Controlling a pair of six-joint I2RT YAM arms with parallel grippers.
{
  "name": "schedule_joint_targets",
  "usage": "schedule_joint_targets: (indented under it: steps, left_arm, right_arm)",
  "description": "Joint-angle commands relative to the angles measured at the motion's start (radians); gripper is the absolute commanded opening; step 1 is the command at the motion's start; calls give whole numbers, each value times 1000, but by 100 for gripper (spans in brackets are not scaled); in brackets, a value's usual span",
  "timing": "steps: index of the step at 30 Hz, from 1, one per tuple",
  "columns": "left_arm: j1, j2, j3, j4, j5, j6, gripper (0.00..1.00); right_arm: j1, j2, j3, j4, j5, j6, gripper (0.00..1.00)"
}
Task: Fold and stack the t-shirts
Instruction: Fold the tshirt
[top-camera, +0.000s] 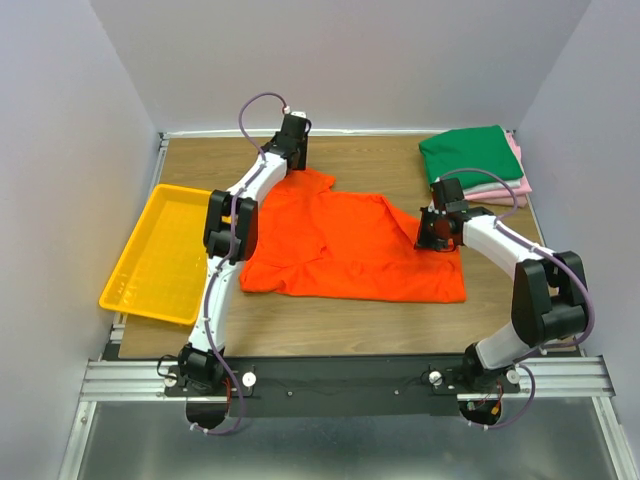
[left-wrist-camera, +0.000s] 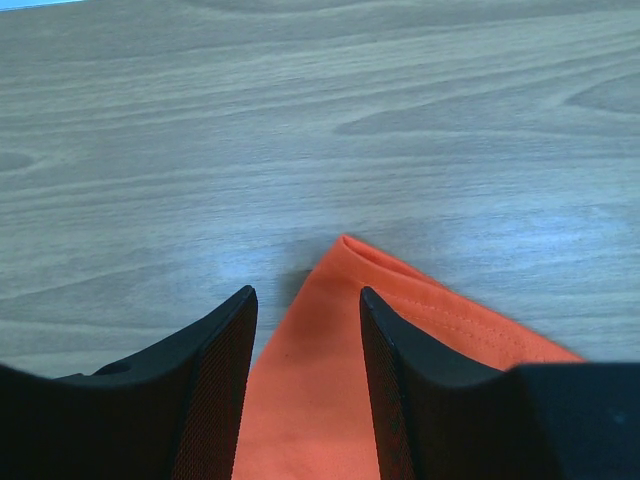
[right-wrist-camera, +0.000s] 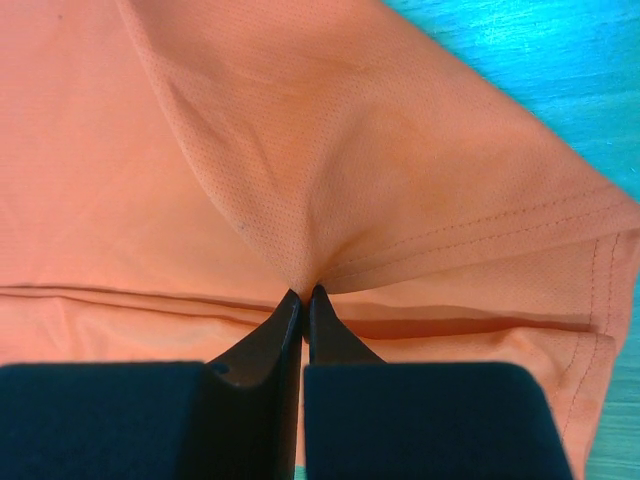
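Note:
The bright orange t-shirt (top-camera: 350, 250) lies spread on the table's middle. My left gripper (top-camera: 293, 150) is at its far left corner, open, its jaws astride a pointed corner of the orange cloth (left-wrist-camera: 330, 330) without closing on it. My right gripper (top-camera: 434, 232) is at the shirt's right edge, shut on a pinched fold of the orange t-shirt (right-wrist-camera: 330, 200) near a hemmed edge. A folded dark green t-shirt (top-camera: 470, 155) lies on folded pink ones (top-camera: 500, 188) at the far right. A whitish folded cloth shows between the green and the pink ones.
A yellow plastic tray (top-camera: 135, 275) sits tilted over the table's left edge. The wooden table (top-camera: 370, 150) is walled on three sides. A metal rail (top-camera: 340, 375) runs along the near edge.

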Motion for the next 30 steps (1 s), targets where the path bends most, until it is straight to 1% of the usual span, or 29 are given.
schedule_joint_targets:
  steps: [1, 13, 22, 23, 28, 29, 30]
  left_arm:
    - [6, 28, 53, -17, 62, 24, 54]
    - [6, 88, 118, -42, 104, 20, 54]
    - [10, 134, 165, -66, 125, 6, 51]
    - [10, 137, 165, -66, 128, 6, 50]
    - [13, 145, 165, -58, 134, 1, 31]
    - [15, 148, 165, -55, 134, 0, 26]
    - [16, 151, 163, -55, 134, 0, 22]
  right_arm:
    - [5, -31, -15, 16, -26, -16, 9]
    - [5, -53, -19, 18, -36, -16, 9]
    - [5, -65, -27, 22, -46, -19, 9]
    - [7, -65, -27, 24, -46, -18, 9]
    - [7, -65, -30, 27, -47, -19, 9]
    - [5, -66, -29, 27, -44, -21, 9]
    - [5, -68, -32, 28, -44, -18, 9]
